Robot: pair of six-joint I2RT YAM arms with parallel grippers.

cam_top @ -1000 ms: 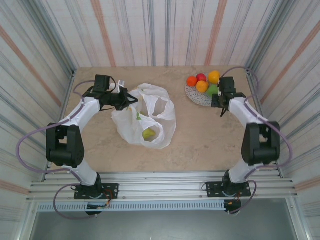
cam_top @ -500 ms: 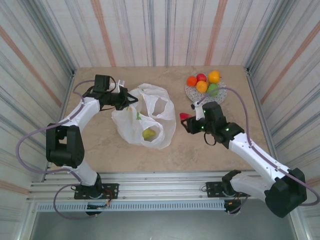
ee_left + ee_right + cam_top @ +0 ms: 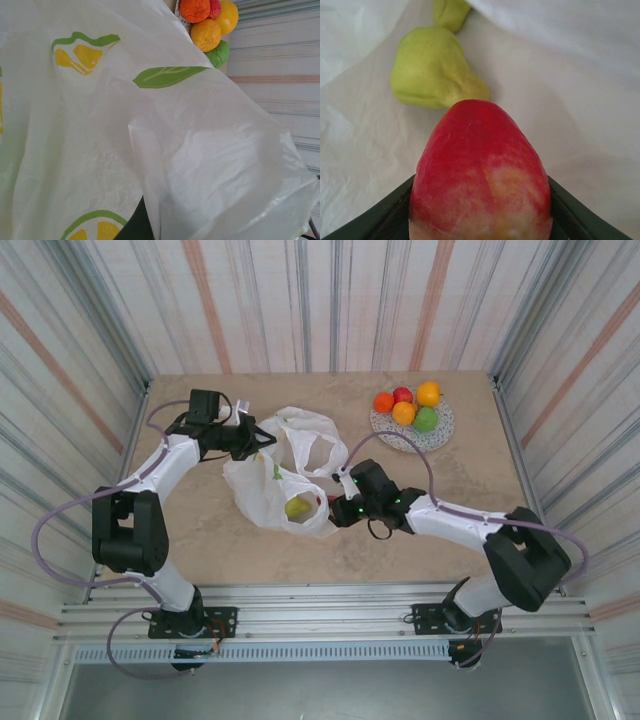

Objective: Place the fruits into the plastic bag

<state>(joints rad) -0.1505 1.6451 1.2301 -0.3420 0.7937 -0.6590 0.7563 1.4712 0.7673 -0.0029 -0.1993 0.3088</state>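
Note:
The white plastic bag (image 3: pixel 290 475), printed with lemon slices, lies at centre left. My left gripper (image 3: pixel 262 438) is shut on its upper rim and holds the mouth up; in the left wrist view the bag film (image 3: pixel 150 125) hides the fingers. My right gripper (image 3: pixel 335 510) is at the bag's lower right opening, shut on a red-pink fruit (image 3: pixel 480 170). Just ahead of it a green pear (image 3: pixel 432 67) lies inside the bag (image 3: pixel 580 90). An orange ball (image 3: pixel 383 402), a red apple (image 3: pixel 403 395), a yellow-orange ball (image 3: pixel 428 393), another orange ball (image 3: pixel 404 412) and a green fruit (image 3: pixel 426 419) sit on the plate.
The grey speckled plate (image 3: pixel 440 432) stands at the back right of the beige table (image 3: pixel 420 540). Striped walls close in the back and both sides. The right arm stretches low across the table's middle, its cable looping over it.
My right arm has swung from the plate leftward and down to the bag's opening, carrying the red-pink fruit. The left gripper and the bag's rim have stayed put.

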